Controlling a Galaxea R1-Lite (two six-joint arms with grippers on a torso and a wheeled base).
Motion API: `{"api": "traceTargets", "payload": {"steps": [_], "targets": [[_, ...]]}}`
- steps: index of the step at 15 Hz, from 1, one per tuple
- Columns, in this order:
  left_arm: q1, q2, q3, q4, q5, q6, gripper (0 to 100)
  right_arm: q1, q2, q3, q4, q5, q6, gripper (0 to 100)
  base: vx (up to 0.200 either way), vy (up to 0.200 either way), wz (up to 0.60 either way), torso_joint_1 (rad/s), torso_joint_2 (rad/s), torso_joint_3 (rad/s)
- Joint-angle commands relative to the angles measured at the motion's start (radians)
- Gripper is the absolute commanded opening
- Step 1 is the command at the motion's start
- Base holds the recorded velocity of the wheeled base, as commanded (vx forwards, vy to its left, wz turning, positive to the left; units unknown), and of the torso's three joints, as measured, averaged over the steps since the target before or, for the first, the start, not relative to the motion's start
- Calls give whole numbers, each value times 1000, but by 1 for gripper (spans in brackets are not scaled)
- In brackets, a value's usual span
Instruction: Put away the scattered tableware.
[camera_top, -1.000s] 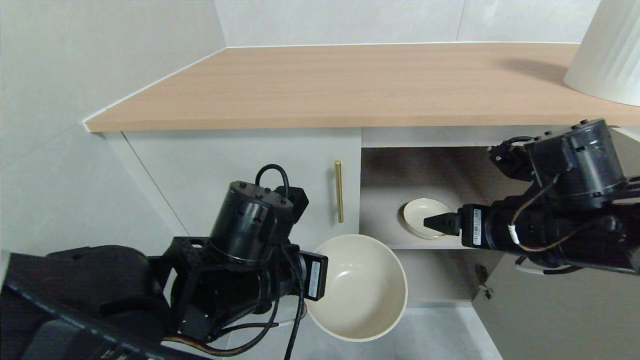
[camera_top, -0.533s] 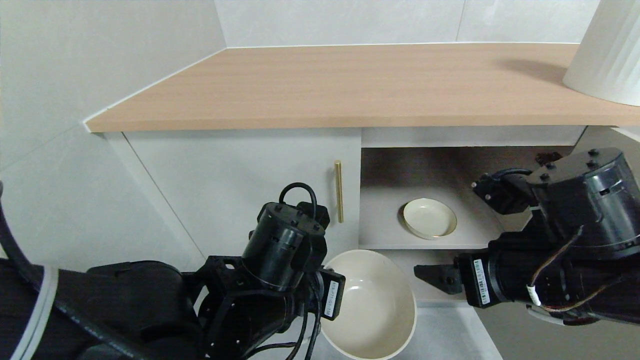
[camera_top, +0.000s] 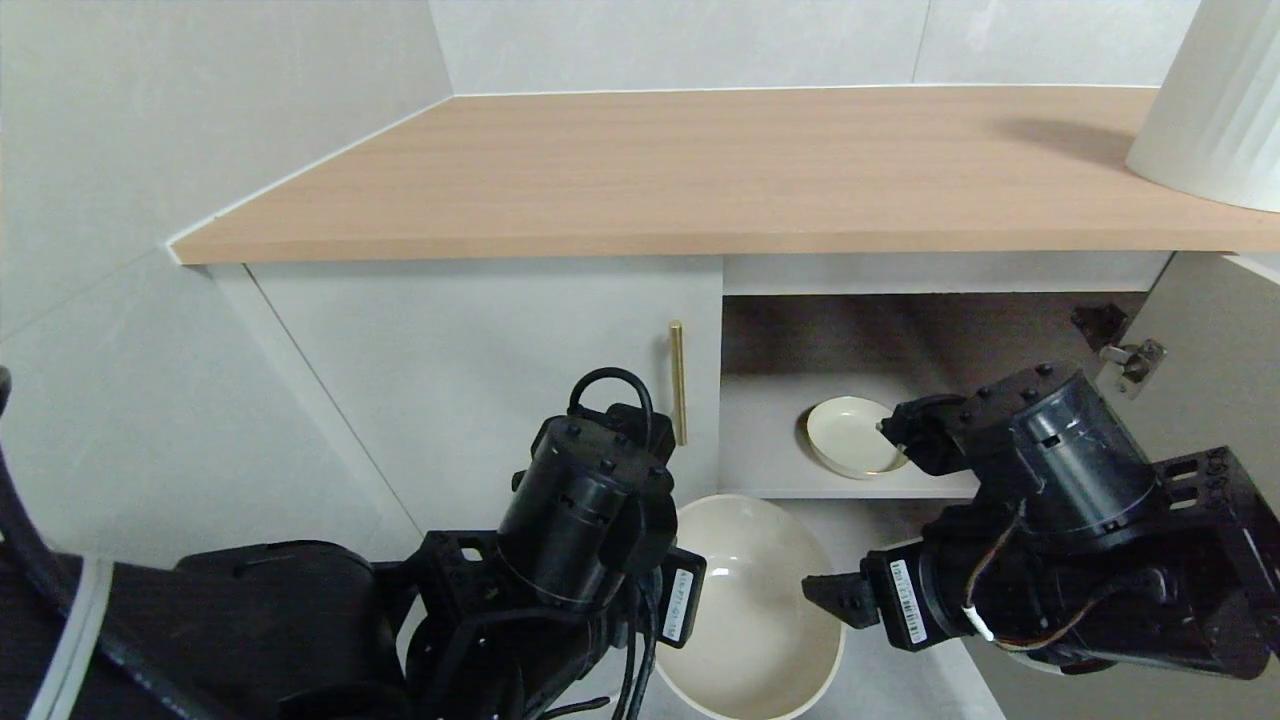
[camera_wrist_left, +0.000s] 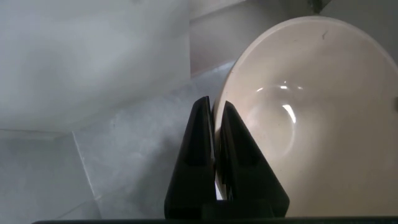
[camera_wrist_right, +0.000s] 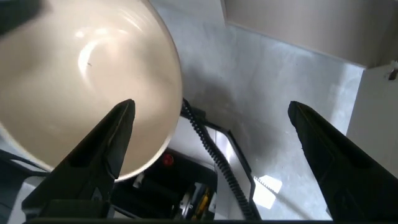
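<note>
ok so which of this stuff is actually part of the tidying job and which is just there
Part of the job: cream bowl, rim pinched in the left gripper; small dish on the open cupboard shelf; right gripper, open beside the bowl.
Just there: white ribbed container on the wooden countertop; brass door handle.

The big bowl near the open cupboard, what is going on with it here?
The left hand is shut on the rim of a large cream bowl and holds it low in front of the open cupboard. The right hand is open and empty, beside the bowl. A small dish already sits inside the cupboard, while the bowl is not yet put away.
</note>
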Motion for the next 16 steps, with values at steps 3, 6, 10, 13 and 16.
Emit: {"api": "traceTargets", "payload": {"steps": [3,6,10,13,16], "targets": [[-13,-9,2,-7,10,0,0,1,36,-2,-9,-2,0,100,0,0,0,0,0,0],[-29,-10,2,-7,22,0,0,1,39,0,-15,0,0,100,0,0,0,0,0,0],[-33,-12,3,-7,22,-1,0,1,56,-2,-23,0,2,0,0,0,0,0,0,0],[-35,-12,5,-7,22,-1,0,2,53,1,-34,0,2,0,0,0,0,0,0,0],[-35,-12,5,-7,22,-1,0,2,52,1,-34,-2,2,0,0,0,0,0,0,0]]}}
